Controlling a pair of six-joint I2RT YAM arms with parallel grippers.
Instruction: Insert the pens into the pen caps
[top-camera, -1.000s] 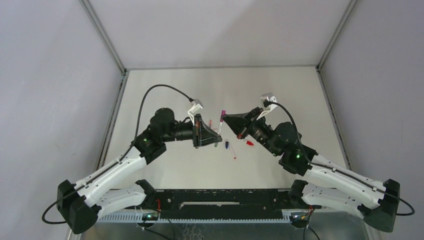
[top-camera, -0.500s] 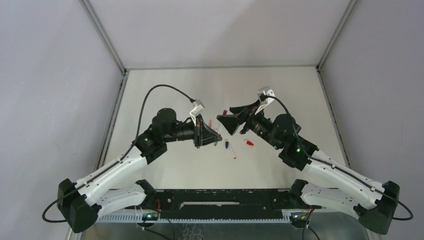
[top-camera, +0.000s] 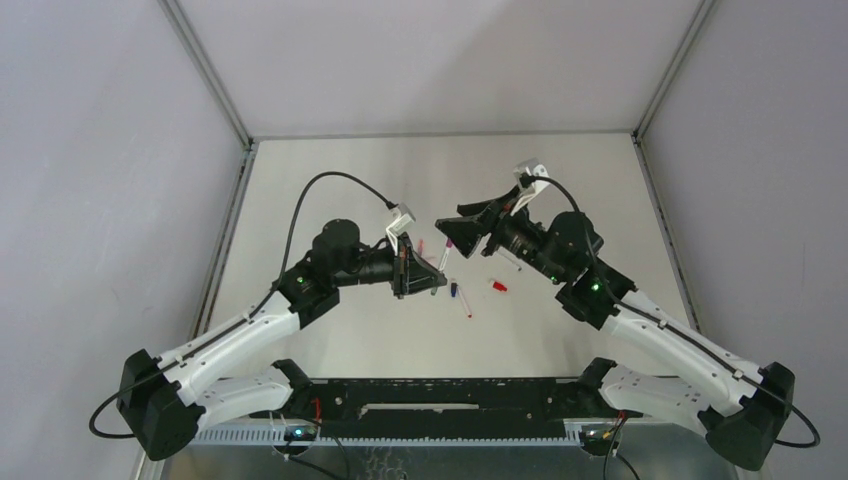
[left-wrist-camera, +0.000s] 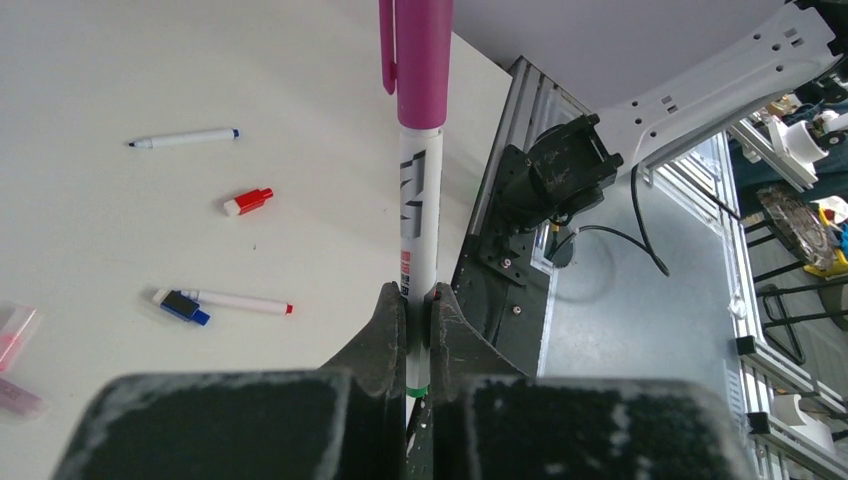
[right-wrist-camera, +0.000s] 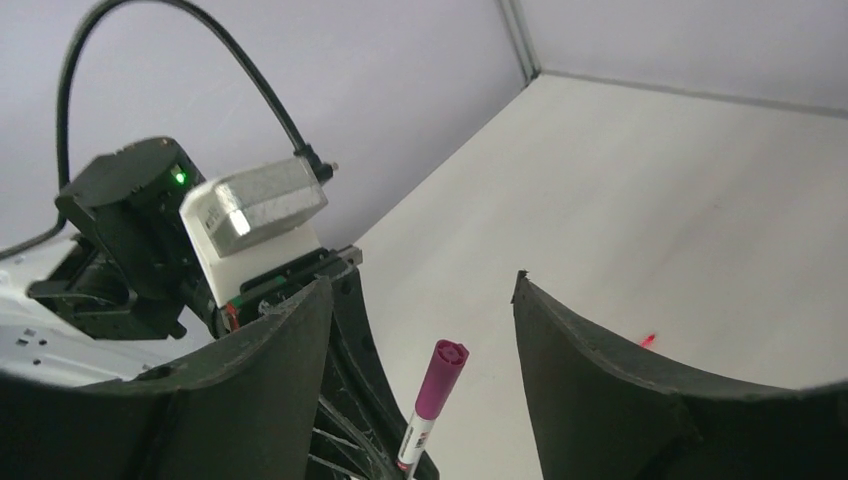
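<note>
Letting go, the right gripper (right-wrist-camera: 422, 283) has drawn back and now stands spread near the magenta cap (left-wrist-camera: 422, 60), which sits on the pen (left-wrist-camera: 418, 210); the left gripper (left-wrist-camera: 418, 298) stays clenched on the barrel, above the surface (left-wrist-camera: 120, 70); the cap's top is cut off; the dark barrel print is unreadable.

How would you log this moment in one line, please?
left gripper: shut on pen | purple cap: on pen | right gripper: open, not touching purple cap | red cap: lying loose
</note>
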